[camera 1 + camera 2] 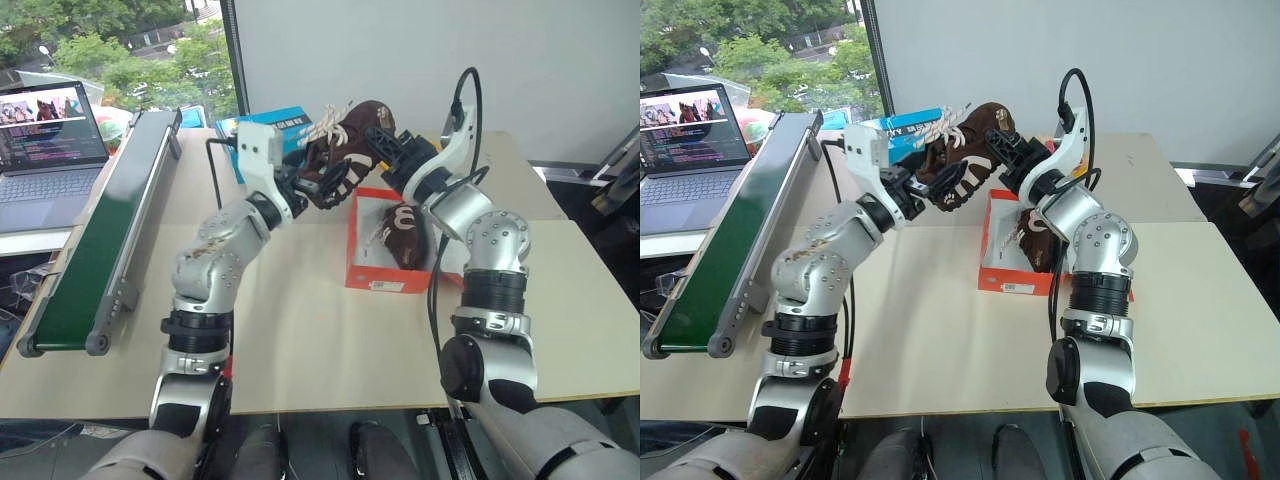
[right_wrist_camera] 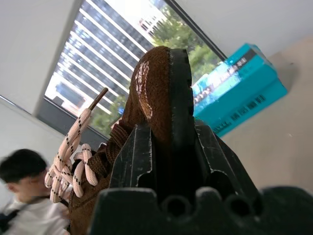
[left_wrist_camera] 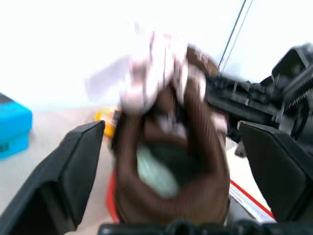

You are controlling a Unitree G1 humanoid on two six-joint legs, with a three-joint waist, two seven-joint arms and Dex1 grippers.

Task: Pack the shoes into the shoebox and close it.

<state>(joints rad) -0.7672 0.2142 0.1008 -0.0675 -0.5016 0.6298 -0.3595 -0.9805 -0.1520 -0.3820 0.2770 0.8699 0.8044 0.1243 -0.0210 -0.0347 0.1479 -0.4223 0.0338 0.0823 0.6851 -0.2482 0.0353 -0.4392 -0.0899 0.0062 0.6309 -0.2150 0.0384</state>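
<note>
One dark brown shoe [image 1: 352,140] is held in the air above the far left corner of the orange-red shoebox [image 1: 385,272], its long axis running left to right, pale laces uppermost. The right hand [image 2: 171,147] is clamped on the shoe's toe end. The left hand [image 3: 171,161] has its fingers spread apart on either side of the shoe's heel opening, gripping nothing. The second shoe [image 1: 405,235] already lies inside the open shoebox, directly below and nearer than the held one. The right hand is therefore the carrying hand; the box lies beneath it. The beige counter [image 1: 310,350] also bears a blue box [image 1: 290,125] and a green conveyor [image 1: 100,240]; a laptop [image 1: 50,140] sits far left by the window.
</note>
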